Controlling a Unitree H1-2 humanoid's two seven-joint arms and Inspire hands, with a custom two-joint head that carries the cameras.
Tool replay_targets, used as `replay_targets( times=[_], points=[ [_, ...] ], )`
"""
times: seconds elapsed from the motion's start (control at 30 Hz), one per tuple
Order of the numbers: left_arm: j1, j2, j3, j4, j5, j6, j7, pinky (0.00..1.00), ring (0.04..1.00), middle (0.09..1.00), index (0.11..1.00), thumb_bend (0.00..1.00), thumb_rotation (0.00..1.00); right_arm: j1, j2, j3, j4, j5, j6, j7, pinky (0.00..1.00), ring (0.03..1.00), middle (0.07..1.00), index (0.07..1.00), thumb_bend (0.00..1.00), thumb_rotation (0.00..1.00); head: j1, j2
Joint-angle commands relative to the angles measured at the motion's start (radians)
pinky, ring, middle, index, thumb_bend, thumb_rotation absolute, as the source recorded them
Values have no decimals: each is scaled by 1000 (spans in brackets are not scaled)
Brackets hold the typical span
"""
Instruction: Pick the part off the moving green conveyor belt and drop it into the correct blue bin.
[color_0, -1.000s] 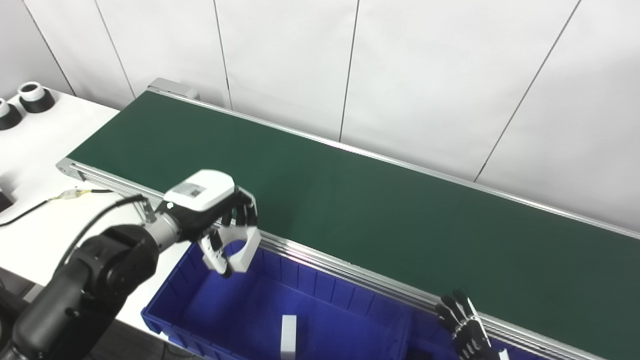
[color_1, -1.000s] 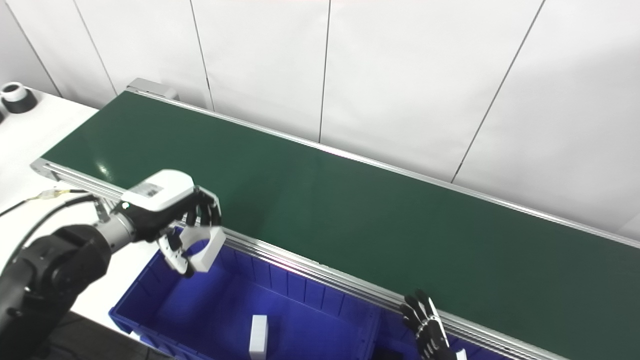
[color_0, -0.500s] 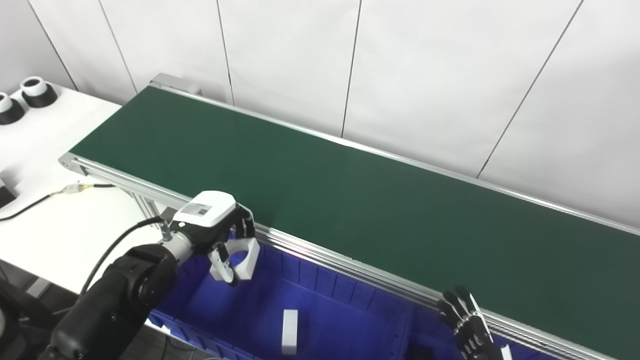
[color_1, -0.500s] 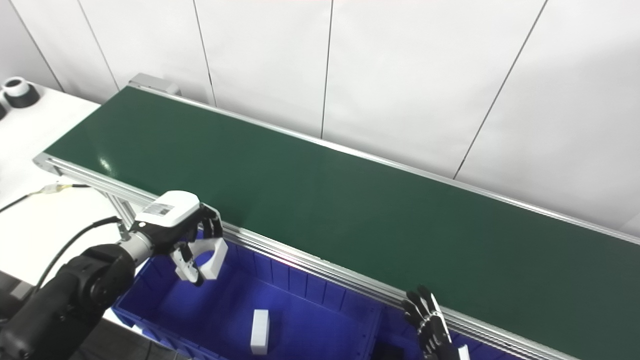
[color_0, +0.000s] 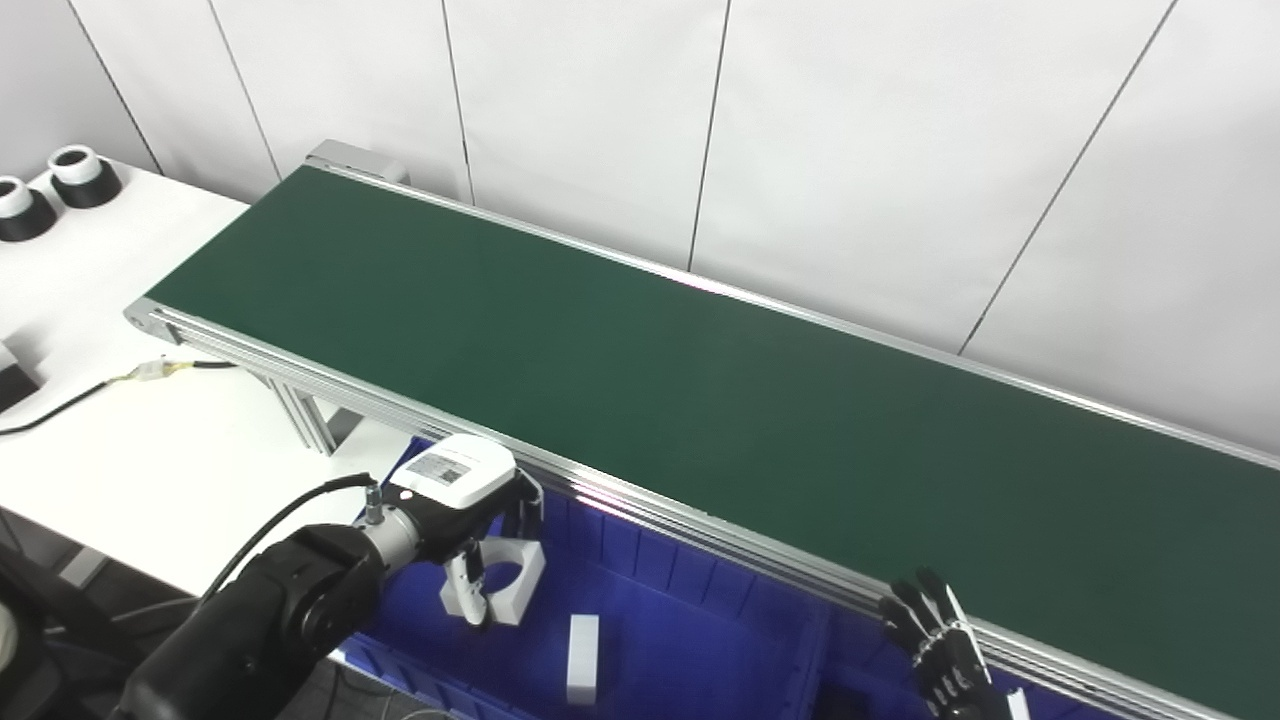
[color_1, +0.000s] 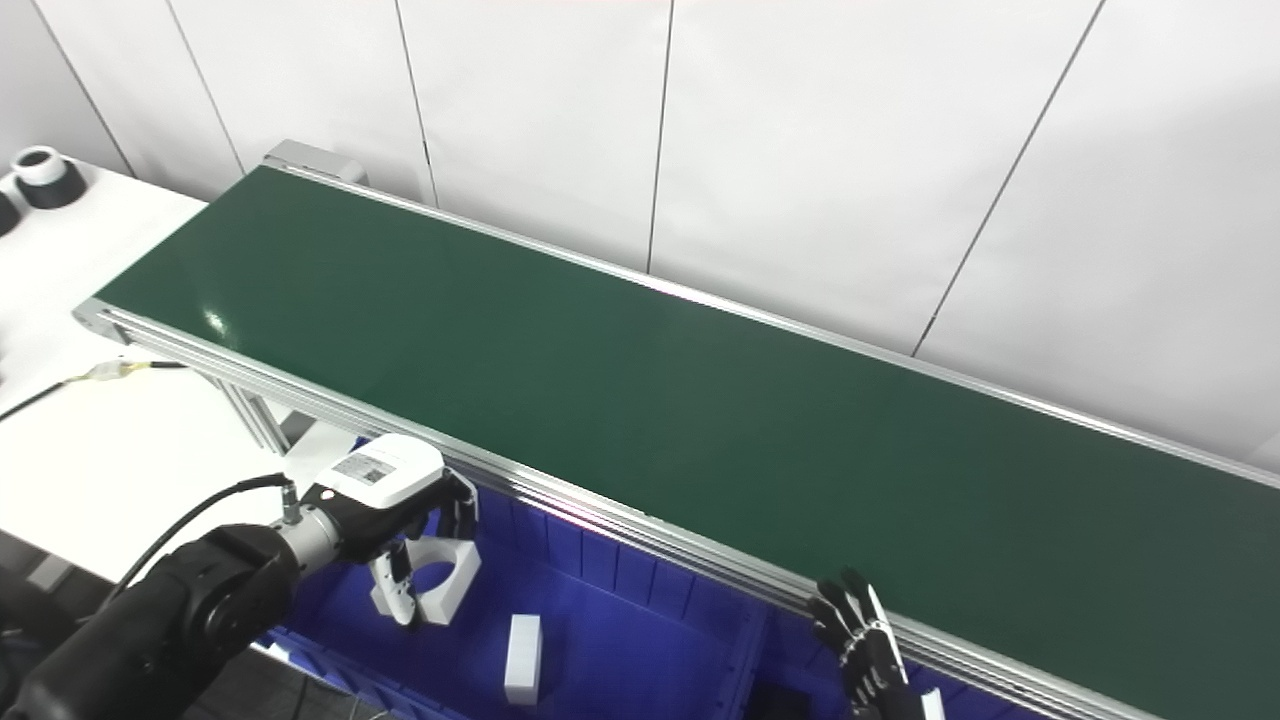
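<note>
The left hand (color_0: 470, 510) was observed at the lower left of the frame, lowered inside the blue bin (color_0: 640, 640), its fingers closed around a white part (color_0: 505, 585) with a round hole. The part was held above the bin floor, near the bin's left end; contact with the floor could not be determined. A white block (color_0: 582, 658) was noted lying on the bin floor, just to the right of the held part and apart from it. The right hand (color_0: 935, 655) was seen at the lower right edge, fingers spread and holding nothing, beside the near rail of the belt (color_0: 700, 400). The belt surface was recorded running from upper left to lower right. Two black-and-white rings (color_0: 50, 190) were noted on the table (color_0: 120, 440) at upper left.
</note>
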Motion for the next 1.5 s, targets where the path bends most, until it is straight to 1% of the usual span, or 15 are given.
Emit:
replay_targets(
  times=[0.0,0.17,0.4,0.43,0.47,0.5,0.53,0.63,1.0,1.13,1.33,1.37,1.4,1.43,1.47],
  points=[
    [-1,27,6,-44,5,3,-11,312,374,411,497,521,0,-11,5,-4,-20,0,-48,7,854,858,893,947,842,950,-1,0],
    [8,27,10,-59,16,-6,-17,344,406,440,493,524,0,-11,3,-3,-16,2,-50,12,863,866,897,950,830,957,-6,-2],
    [9,23,17,-49,28,-12,3,370,418,435,502,523,0,-7,6,-3,-19,0,-49,7,852,861,893,946,838,954,-9,-3],
    [9,22,18,-53,31,-6,-1,436,488,485,486,523,0,-7,6,-3,-20,-1,-49,7,854,863,894,946,838,955,-9,-1],
    [9,21,19,-56,34,-3,-5,494,549,566,489,523,35,-7,6,-3,-20,-1,-49,8,855,865,895,946,837,957,-9,-1],
    [6,28,13,-69,52,2,-26,561,615,636,552,695,88,-5,5,-2,-22,-3,-47,8,859,868,897,948,837,961,-10,-1],
    [3,33,8,-78,66,3,-42,624,677,696,627,902,140,-5,4,-1,-24,-4,-46,8,863,872,899,950,837,966,-10,-1],
    [0,42,3,-98,99,-2,-64,652,709,728,681,985,197,-4,4,-1,-25,-6,-47,8,860,871,898,949,837,965,-12,-2],
    [4,29,13,-131,104,7,-91,650,703,727,697,1000,194,-3,0,-2,-27,-1,-47,12,858,869,897,948,847,965,-9,0],
    [6,17,15,-179,96,16,-116,637,695,724,690,1000,206,1,-4,-3,-37,-2,-43,11,859,871,899,949,846,966,-5,4],
    [4,-14,19,-244,33,10,-143,611,678,717,687,1000,209,0,-9,-3,-31,14,-41,17,859,871,898,947,863,953,-16,11],
    [4,-18,22,-252,9,0,-141,606,676,715,686,1000,209,0,-9,-2,-31,15,-39,18,861,871,898,946,864,951,-37,15],
    [4,-22,25,-260,-21,-10,-136,594,668,708,681,1000,207,-1,-9,-1,-31,13,-40,17,860,868,896,946,859,951,-37,15],
    [3,-25,29,-268,-62,-22,-131,593,667,707,681,1000,207,-2,-8,1,-31,7,-41,15,860,868,896,946,858,952,-72,27],
    [3,-31,36,-278,-126,-27,-131,586,664,706,679,1000,206,-2,-6,1,-32,-6,-44,10,856,864,894,947,857,957,-79,29]
  ],
)
